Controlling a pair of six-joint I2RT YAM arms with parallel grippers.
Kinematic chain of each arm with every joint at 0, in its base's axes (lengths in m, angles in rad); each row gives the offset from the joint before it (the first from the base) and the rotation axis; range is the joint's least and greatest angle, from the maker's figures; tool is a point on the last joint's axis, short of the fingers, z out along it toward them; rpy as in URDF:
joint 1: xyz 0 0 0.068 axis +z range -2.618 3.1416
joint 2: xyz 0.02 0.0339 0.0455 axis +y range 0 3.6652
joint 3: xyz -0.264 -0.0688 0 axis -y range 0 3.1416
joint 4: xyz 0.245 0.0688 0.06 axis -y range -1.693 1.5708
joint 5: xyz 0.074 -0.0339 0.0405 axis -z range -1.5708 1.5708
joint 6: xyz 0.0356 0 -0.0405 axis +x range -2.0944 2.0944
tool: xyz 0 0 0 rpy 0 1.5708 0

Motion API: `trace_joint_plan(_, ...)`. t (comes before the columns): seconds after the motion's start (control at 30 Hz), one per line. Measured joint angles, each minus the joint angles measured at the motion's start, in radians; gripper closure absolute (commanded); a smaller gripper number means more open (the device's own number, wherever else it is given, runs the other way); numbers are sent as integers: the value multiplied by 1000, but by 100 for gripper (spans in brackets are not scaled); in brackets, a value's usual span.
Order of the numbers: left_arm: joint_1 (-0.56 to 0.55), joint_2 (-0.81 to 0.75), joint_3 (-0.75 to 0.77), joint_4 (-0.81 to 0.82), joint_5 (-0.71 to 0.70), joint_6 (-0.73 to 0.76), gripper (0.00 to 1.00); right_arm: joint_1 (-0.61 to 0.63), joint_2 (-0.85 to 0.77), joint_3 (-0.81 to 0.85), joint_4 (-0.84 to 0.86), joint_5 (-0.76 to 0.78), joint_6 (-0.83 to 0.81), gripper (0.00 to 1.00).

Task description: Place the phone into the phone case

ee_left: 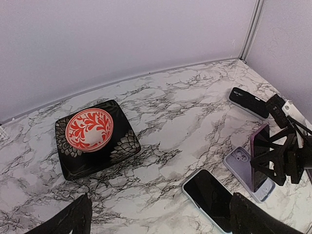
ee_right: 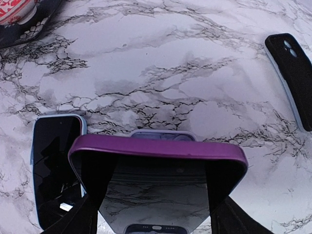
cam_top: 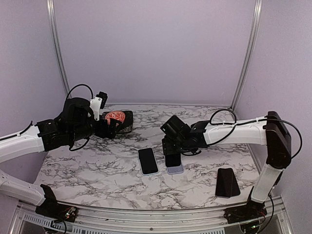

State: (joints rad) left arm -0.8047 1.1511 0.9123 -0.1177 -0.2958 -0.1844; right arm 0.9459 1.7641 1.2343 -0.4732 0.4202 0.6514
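Note:
My right gripper [ee_right: 158, 197] is shut on the purple phone [ee_right: 156, 152], its fingers clamping the two long edges. The phone stands tilted with its glossy screen towards the wrist camera, its lower end down at the lavender phone case [ee_right: 161, 134]. The case lies flat on the marble table, camera cut-out showing [ee_left: 239, 161]. From above, the right gripper [cam_top: 171, 152] holds the phone [cam_top: 172, 160] right over the case [cam_top: 176, 170] near the table's middle. My left gripper [ee_left: 163, 222] hangs open and empty above the table at the left, seen from above beside the black plate [cam_top: 109, 127].
A second phone in a light blue case [cam_top: 148, 161] lies screen up just left of the lavender case. A black plate [ee_left: 119, 148] with a red-and-white bowl [ee_left: 89, 129] sits at the back left. A black phone-shaped item [cam_top: 227, 183] lies at the front right.

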Motion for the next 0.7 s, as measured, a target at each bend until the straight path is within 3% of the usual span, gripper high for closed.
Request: trace_joint_plan(0.7, 1, 2, 0, 0, 0, -3, 1, 1, 24, 15, -97, -62, 3, 69)
